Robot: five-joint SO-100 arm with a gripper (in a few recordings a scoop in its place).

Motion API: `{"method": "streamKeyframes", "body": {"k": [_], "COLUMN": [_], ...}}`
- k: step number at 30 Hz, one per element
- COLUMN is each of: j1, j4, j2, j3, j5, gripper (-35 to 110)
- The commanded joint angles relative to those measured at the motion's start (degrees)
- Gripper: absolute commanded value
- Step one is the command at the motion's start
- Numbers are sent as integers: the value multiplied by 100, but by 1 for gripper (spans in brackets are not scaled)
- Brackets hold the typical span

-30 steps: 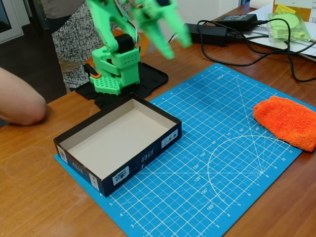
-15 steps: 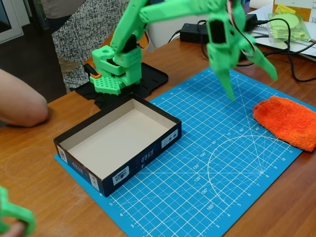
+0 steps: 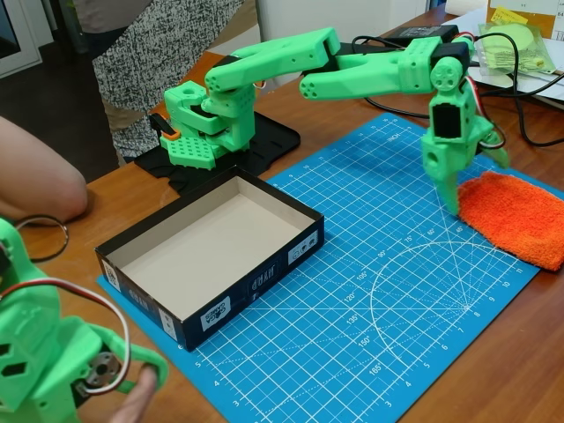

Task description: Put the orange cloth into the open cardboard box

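Nearest, in the lower left of the frame, the shallow open cardboard box [image 3: 211, 256], navy-black outside with white labels and plain beige inside, sits empty on the blue gridded cutting mat [image 3: 370, 317] that covers the wooden table [image 3: 53, 291]; it has not shifted. Farther back at the right edge, the bright orange fluffy terry cloth [image 3: 515, 216] lies flat on the mat in the same place as before, well apart from the box. The change is in the green arm: a second ago it was raised near its base at the upper left, half a second ago it was swinging over the mat, and now it has come down at the cloth's left end. Its end effector [image 3: 471, 181] points downward with the fingers spread, one tip at the cloth's near edge, holding nothing. The grasp looks about to begin; no carrying has started.
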Motion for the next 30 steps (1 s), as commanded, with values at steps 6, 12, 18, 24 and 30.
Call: {"method": "streamKeyframes", "body": {"k": [6,12,18,24,30], "j1": [-35,158,255,158,123], "j4": [-536,-703,-483,79,527], "j2": [-369,-703,-914,-782,958], "j3": [-70,-281,-1081,-2197,-2057], "j5": [-202,141,606,1512,2681], "gripper": [35,-1,-1,-1,-1]}}
